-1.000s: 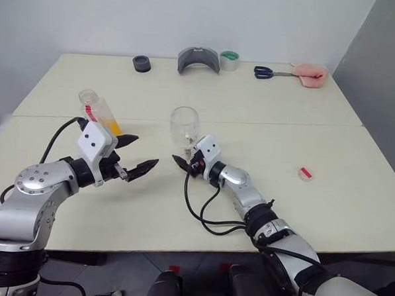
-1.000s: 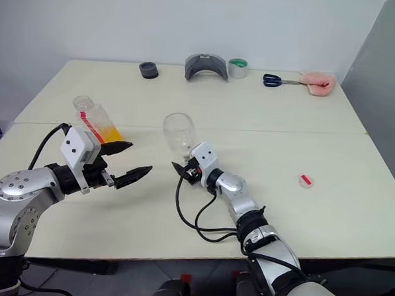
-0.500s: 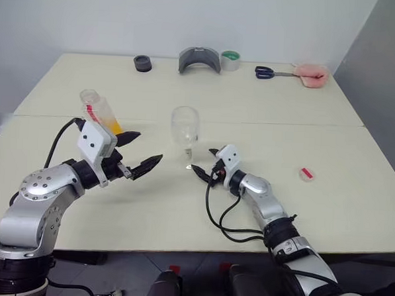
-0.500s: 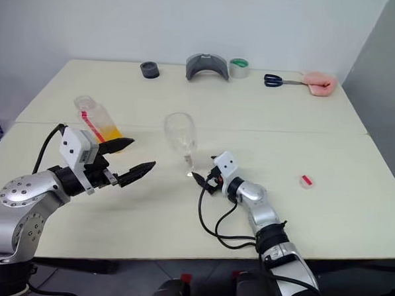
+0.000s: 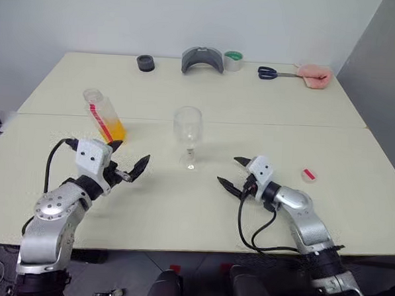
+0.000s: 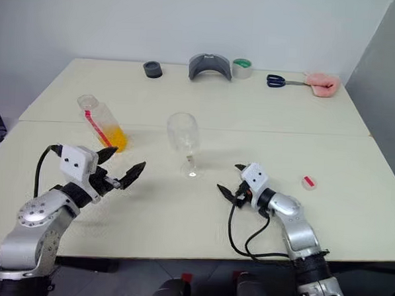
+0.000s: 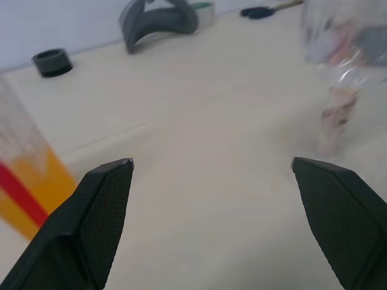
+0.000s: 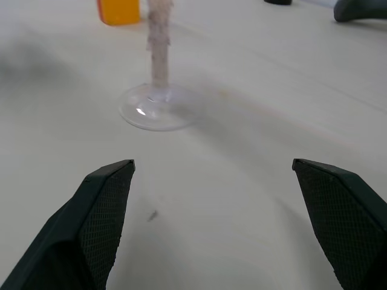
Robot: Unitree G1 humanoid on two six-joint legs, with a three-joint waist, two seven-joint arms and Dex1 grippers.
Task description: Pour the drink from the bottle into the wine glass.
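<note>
Pictured on the pale table [image 5: 266, 98]: the glass [image 5: 188, 129] standing upright at centre, free of both grippers, with the bottle [image 5: 104, 115] upright to its left, cap off, drink [image 5: 114, 129] filling only its lower part. Seen a second ago right against the stem of the glass, the right gripper [image 5: 232, 174] now drawn back to the right and nearer, fingers spread wide, holding nothing, well apart from the glass. Left gripper [image 5: 129, 159] lowered a little over the same second, also spread wide and empty, just near and right of the bottle, one fingertip close to its base; contact impossible to tell. Glass and bottle unchanged in place. Lying at right, the small red-and-white cap [image 5: 307, 174]. Lined along the far edge: a black ring [image 5: 145, 63], a grey curved holder [image 5: 202, 59], a tape roll [image 5: 233, 60], scissors [image 5: 273, 74] and a pink cloth [image 5: 314, 75].
</note>
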